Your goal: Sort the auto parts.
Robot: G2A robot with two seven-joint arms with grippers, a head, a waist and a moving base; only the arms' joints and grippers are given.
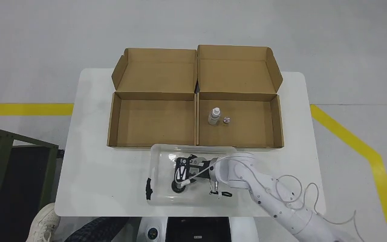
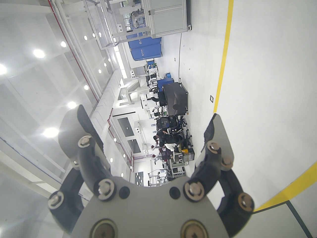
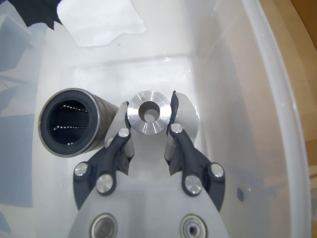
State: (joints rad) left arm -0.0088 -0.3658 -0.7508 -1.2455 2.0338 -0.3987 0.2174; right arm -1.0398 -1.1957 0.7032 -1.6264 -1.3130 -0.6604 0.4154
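Note:
My right gripper (image 3: 149, 105) is down inside a clear plastic bin (image 3: 247, 75) and is shut on a silver metal bushing (image 3: 149, 122) with a centre hole, one finger on each side of it. A dark cylindrical linear bearing (image 3: 71, 122) lies right beside it, touching one finger. From above, the right gripper (image 1: 180, 175) sits in the left half of the bin (image 1: 158, 158) at the table's front. My left gripper (image 2: 148, 112) is open and holds nothing, with the room behind it.
Two open cardboard boxes stand behind the bin: the left box (image 1: 115, 130) and the right box (image 1: 275, 130). The right one holds a small white part (image 1: 214, 116) and a tiny part (image 1: 227, 119). A white paper scrap (image 3: 99, 18) lies by the bin's far end.

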